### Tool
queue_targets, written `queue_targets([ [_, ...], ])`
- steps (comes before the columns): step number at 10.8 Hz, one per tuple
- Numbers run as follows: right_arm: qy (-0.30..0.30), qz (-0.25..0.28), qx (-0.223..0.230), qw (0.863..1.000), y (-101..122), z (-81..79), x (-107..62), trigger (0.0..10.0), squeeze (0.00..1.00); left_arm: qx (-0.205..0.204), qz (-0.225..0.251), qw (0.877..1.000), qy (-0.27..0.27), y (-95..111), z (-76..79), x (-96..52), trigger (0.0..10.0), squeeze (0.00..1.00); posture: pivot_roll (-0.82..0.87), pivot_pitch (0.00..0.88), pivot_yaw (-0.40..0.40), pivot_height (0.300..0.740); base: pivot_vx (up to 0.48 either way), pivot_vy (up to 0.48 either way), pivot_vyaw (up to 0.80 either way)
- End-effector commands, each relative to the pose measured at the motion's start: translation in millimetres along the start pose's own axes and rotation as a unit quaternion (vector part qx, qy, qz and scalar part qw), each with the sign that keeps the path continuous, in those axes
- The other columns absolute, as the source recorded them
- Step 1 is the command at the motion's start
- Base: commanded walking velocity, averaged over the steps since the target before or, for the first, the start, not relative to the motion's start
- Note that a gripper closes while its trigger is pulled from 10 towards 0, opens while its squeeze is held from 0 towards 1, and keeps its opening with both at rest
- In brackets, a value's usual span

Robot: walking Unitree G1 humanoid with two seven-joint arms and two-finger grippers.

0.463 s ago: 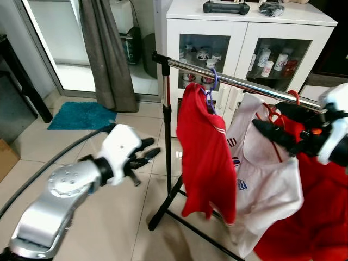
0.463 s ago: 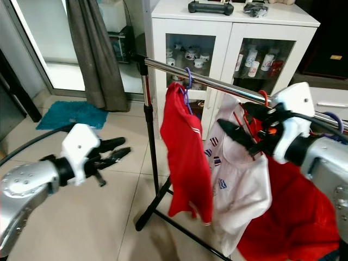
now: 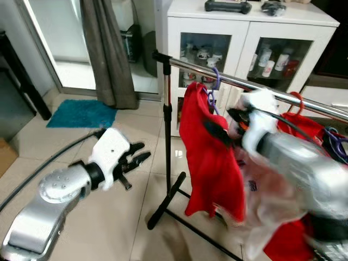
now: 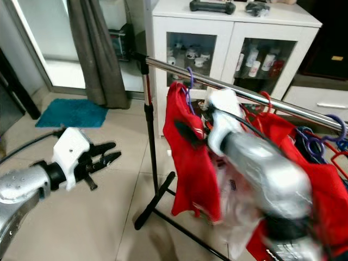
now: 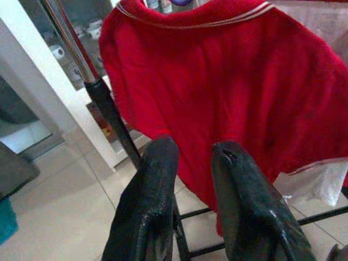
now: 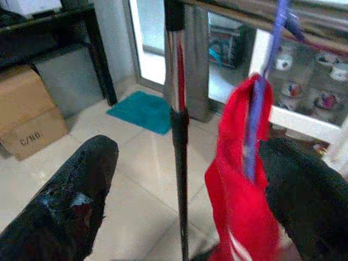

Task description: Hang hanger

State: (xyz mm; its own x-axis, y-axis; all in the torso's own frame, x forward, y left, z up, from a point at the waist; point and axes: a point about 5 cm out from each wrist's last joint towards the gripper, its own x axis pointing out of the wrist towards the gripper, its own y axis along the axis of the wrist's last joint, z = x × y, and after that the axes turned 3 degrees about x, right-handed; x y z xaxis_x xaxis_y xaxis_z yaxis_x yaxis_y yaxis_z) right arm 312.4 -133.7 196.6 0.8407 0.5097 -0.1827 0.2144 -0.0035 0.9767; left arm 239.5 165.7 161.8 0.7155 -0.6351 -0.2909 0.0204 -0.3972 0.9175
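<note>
A chrome rail [image 3: 250, 85] carries a red shirt [image 3: 209, 163] on a purple hanger [image 3: 215, 80]. To its right hang a white shirt [image 3: 261, 217], blurred, and more red clothes on a red hanger [image 3: 294, 98]. My right gripper [image 3: 224, 124] is at the red shirt's collar, just under the rail, its arm smeared by motion. In the right wrist view its fingers [image 6: 70, 201] stand wide apart and open, with the purple hanger [image 6: 255, 130] and rack post [image 6: 178, 125] ahead between them. My left gripper [image 3: 138, 155] hovers low, left of the post, open and empty, pointing at the red shirt [image 5: 228, 92].
A white cabinet [image 3: 239, 24] with mugs stands behind the rack. A grey curtain [image 3: 109, 54] and a teal mat [image 3: 81, 114] are at the back left. The rack's black foot [image 3: 163, 209] lies on the tiled floor. A cardboard box [image 6: 32, 114] stands off to one side.
My right arm has swung left from the white shirt's hanger to the red shirt and is blurred. My left gripper has dropped slightly and drawn back to the left.
</note>
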Motion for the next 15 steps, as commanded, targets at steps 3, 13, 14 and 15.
queue_targets([
  [3,-0.055,0.024,-0.023,0.998,12,4.9,37.4,10.0,1.0,0.01,0.014,1.0,-0.016,7,6.0,6.7,10.0,0.0,0.05,0.007,-0.004,0.74,0.0,0.0,0.0],
  [13,-0.133,-0.009,0.047,0.99,7,37.2,90.4,6.9,0.0,0.013,0.023,0.998,-0.062,18,6.6,7.0,10.0,0.0,0.08,0.09,0.021,0.74,0.0,0.0,0.0],
  [14,-0.133,-0.01,0.047,0.99,8,35.4,93.3,5.0,0.0,0.012,0.019,0.998,-0.062,16,6.9,4.7,10.0,0.0,0.09,0.098,0.017,0.74,0.0,0.0,0.0],
  [15,-0.129,-0.018,0.046,0.99,7,32.4,95.9,4.7,0.0,0.011,0.015,0.998,-0.063,15,8.6,2.9,10.0,0.0,0.09,0.099,0.01,0.74,0.0,0.0,0.0],
])
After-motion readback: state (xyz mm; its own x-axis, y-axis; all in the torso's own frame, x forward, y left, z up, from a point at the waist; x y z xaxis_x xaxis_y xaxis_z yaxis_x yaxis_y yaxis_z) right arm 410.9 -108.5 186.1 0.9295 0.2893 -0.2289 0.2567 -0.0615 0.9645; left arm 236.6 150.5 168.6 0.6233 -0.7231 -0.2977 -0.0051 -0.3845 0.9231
